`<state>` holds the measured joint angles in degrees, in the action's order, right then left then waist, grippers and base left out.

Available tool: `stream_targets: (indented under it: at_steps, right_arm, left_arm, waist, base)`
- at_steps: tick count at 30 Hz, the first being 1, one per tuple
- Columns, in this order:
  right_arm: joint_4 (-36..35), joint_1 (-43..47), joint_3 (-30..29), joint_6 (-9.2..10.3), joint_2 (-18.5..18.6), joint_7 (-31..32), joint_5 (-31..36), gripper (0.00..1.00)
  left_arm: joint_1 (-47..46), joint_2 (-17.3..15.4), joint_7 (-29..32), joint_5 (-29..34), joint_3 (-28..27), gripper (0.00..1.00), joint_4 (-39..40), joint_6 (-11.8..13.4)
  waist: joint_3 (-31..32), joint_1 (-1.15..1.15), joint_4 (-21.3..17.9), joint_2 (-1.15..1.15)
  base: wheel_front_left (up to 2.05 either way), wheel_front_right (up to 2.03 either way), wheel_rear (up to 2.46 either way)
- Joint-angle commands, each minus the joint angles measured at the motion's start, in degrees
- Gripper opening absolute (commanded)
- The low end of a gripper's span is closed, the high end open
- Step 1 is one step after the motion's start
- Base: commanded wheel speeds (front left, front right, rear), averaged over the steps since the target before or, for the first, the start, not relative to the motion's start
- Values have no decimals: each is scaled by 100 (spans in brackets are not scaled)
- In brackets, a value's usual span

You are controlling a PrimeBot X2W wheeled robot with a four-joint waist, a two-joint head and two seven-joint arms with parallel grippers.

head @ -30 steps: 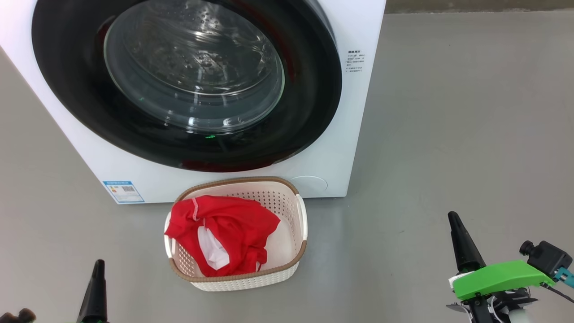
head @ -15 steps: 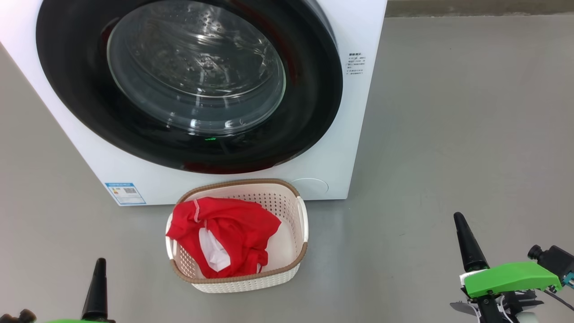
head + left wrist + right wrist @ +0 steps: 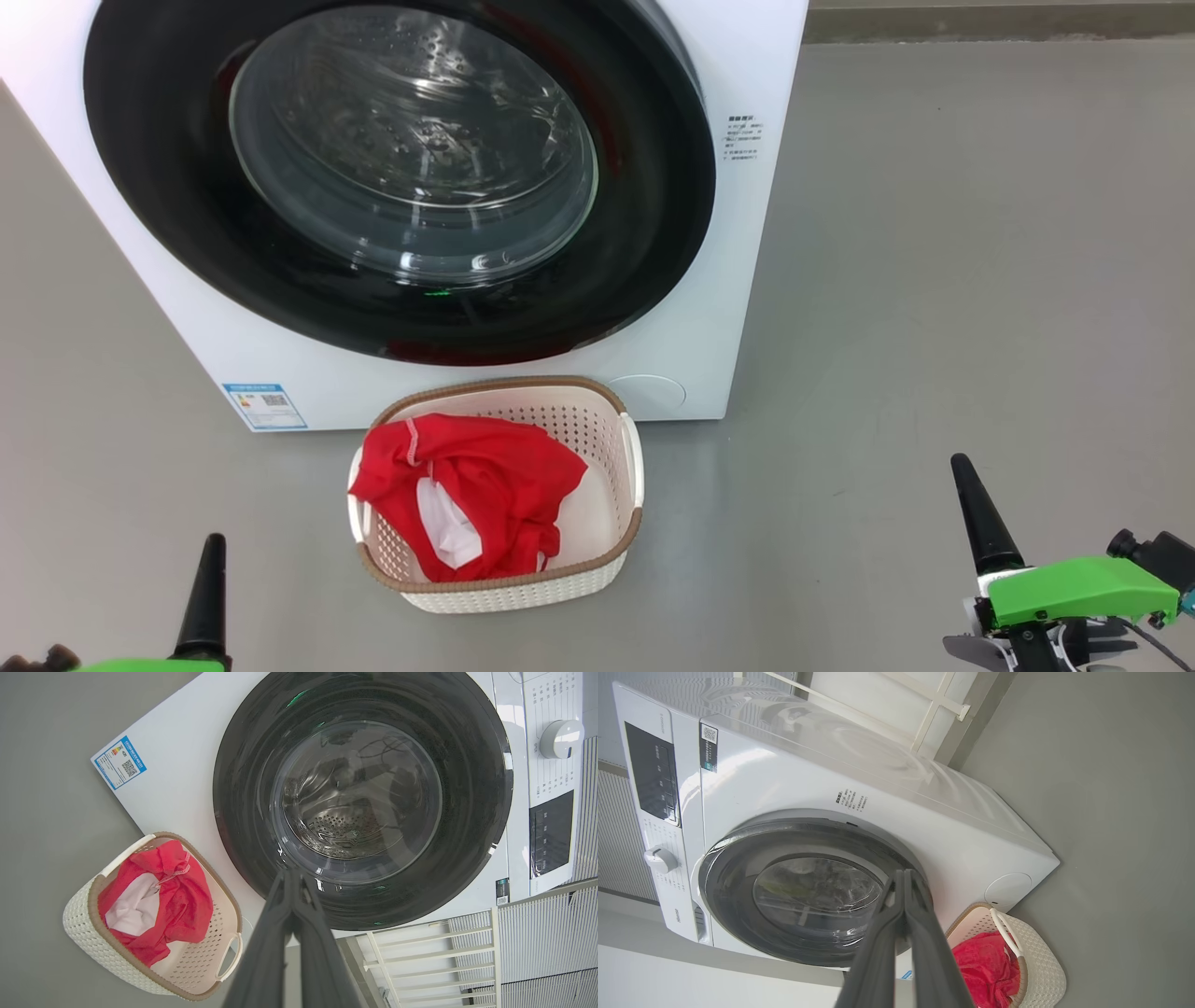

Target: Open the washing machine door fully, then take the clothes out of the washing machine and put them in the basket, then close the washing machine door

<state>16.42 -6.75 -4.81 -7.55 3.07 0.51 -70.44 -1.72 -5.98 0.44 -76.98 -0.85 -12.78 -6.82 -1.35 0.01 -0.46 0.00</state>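
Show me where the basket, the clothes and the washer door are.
basket (image 3: 504, 597), head view, on its front wall.
clothes (image 3: 509, 476), head view, middle of the red fabric.
door (image 3: 411, 159), head view, middle of its glass window.

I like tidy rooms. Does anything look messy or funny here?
Nothing much. The clothes lie bunched in the basket, one edge lapping over its rim. The washing machine door looks flush and shut.

White washing machine (image 3: 747, 280) w/ glossy black door (image 3: 653, 233); red clothes (image 3: 504, 476) in cream perforated basket (image 3: 597, 429), brown rim, lower centre; grey floor (image 3: 934, 280).
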Motion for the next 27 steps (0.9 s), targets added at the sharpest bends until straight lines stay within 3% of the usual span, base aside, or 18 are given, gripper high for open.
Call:
stream_targets:
  at_steps: [1, 27]
  right_arm:
    - [-172, -54, 50, 3, 7, 37, -151, 0]
    - [-225, 32, -113, 6, -5, 463, -1715, 0]
  left_arm:
    - [-249, -60, 39, -109, -193, 0, 100, -49]
    - [-400, 206, 456, -1214, -458, 0, -75, -63]
  waist:
    - [4, 0, 2, 0]
    - [91, 0, 36, 0]
  base:
    - [0, 0, 0]
    - [0, 0, 0]
